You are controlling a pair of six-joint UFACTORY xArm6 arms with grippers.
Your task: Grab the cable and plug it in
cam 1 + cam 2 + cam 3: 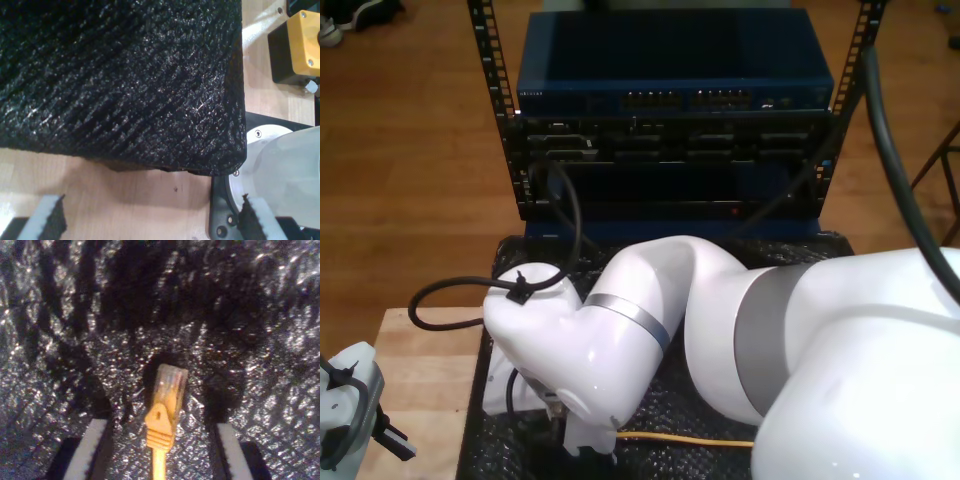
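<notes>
While my second gripper [159,450] hovers unclenched astride the cable [165,410] plug on the black mat [260,315], grasping appears next; my first gripper [150,220] is spread, empty.

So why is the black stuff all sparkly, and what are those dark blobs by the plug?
Second wrist view: light glints off the crinkly black mat, and the plug casts dark shadows on it. First wrist view: the mat looks soft and blurry.

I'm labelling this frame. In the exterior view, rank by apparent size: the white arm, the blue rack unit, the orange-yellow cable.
1. White arm, though nearness to the camera inflates it.
2. Blue rack unit.
3. Orange-yellow cable, a thin line on the black mat.
</notes>
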